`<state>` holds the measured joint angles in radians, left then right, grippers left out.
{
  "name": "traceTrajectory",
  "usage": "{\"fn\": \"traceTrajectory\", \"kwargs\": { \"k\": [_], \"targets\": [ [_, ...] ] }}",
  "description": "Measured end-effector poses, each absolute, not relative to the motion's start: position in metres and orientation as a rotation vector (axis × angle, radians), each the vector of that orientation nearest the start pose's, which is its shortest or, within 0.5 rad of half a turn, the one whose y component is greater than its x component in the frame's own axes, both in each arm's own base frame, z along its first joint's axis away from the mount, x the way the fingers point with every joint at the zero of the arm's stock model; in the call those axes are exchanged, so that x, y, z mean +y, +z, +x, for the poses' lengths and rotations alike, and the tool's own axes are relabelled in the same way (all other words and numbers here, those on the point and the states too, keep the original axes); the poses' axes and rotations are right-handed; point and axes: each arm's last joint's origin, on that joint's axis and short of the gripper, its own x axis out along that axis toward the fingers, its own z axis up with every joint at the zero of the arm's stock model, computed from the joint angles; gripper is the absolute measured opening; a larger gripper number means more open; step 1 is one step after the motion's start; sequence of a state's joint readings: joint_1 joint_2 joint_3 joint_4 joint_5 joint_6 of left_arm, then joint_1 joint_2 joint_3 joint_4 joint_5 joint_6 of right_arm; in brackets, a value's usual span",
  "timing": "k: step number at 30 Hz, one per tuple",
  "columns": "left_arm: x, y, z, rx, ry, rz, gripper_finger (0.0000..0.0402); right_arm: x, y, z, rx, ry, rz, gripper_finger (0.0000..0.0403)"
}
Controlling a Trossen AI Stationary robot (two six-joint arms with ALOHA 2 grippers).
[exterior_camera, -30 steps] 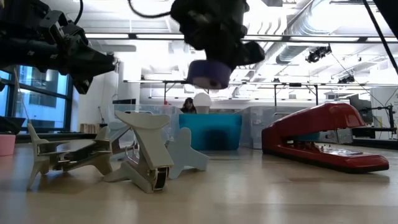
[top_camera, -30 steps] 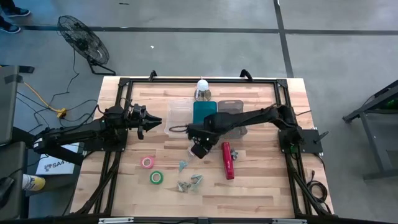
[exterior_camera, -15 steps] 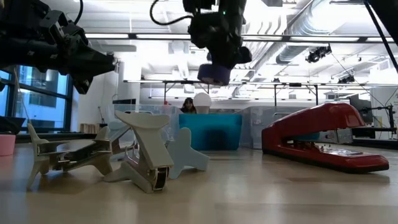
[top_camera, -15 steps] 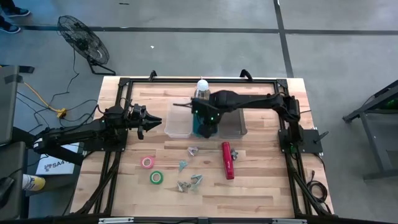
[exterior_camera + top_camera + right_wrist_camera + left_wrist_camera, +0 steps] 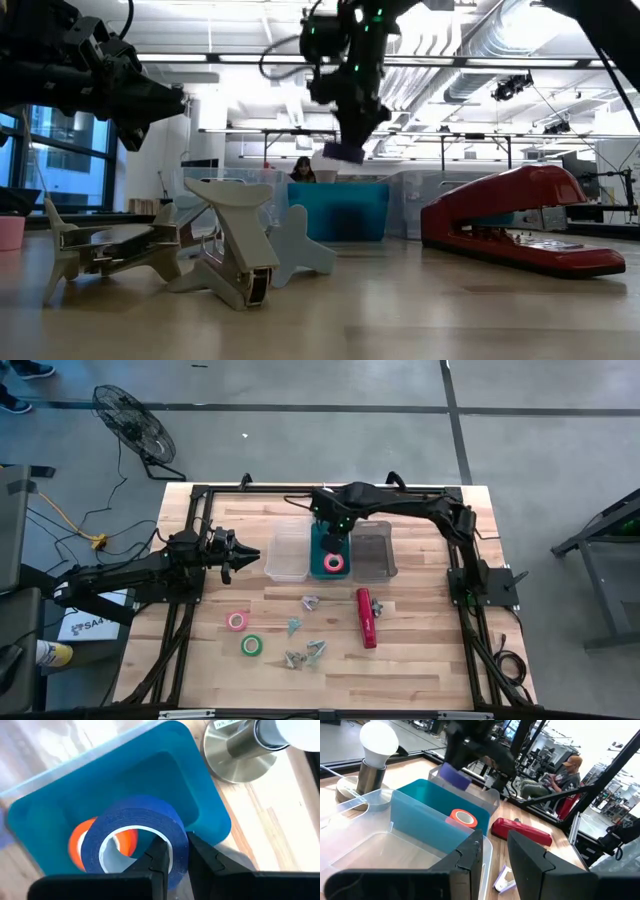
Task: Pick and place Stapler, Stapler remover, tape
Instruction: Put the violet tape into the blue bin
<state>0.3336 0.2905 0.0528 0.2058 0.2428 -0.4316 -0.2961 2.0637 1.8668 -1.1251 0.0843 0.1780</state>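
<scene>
My right gripper [image 5: 335, 538] hangs over the teal bin [image 5: 322, 555], shut on a purple-blue tape roll [image 5: 132, 837] that also shows in the low view [image 5: 343, 152]. An orange-red tape roll [image 5: 82, 842] lies flat on the bin's floor. On the table lie the red stapler [image 5: 366, 617], a pink tape roll [image 5: 237, 621], a green tape roll [image 5: 251, 645] and several silvery staple removers [image 5: 305, 652]. My left gripper [image 5: 245, 556] waits level at the left, beside the clear bin [image 5: 287, 550], its fingers slightly apart with nothing between them. My right gripper pinches the wall of the purple-blue roll [image 5: 175, 845], with one finger [image 5: 159, 854] inside the pale hollow centre and the other outside. The fingers come steeply from above. The roll is lifted clear above the teal bin and hangs tilted below the fingers.
A greyish clear bin [image 5: 373, 550] stands to the right of the teal one. A lamp with a white bulb on a metal base [image 5: 245, 750] stands just beyond the bins. A black frame [image 5: 200, 495] runs around the table's edges.
My right gripper has swung from the middle of the table toward the far edge, carrying the purple-blue roll clear of the table until it hangs over the teal bin. Its wrist has rolled on the way. It has stayed shut on the roll.
</scene>
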Motion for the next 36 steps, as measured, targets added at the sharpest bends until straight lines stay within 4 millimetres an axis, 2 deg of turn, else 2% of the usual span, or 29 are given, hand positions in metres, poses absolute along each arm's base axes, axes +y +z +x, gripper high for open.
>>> {"fn": "traceTrajectory", "kwargs": {
  "k": [10, 20, 28, 36],
  "targets": [
    [0.031, 0.177, 0.111, 0.01, 0.096, -0.44, 0.0089, -0.149, 0.216, 0.409, 1.342, -0.494, 0.41, 0.0036],
    [0.031, 0.177, 0.111, 0.01, 0.096, -0.44, 0.0089, -0.154, 0.187, 0.414, 1.392, -0.543, 0.52, 0.0036],
    [0.031, 0.177, 0.111, 0.01, 0.096, -0.44, 0.0089, -0.157, 0.181, 0.414, 1.399, -0.566, 0.538, 0.0038],
    [0.031, 0.177, 0.111, 0.01, 0.096, -0.44, 0.0089, -0.157, 0.181, 0.413, 1.412, -0.56, 0.546, 0.0077]
  ]
}}
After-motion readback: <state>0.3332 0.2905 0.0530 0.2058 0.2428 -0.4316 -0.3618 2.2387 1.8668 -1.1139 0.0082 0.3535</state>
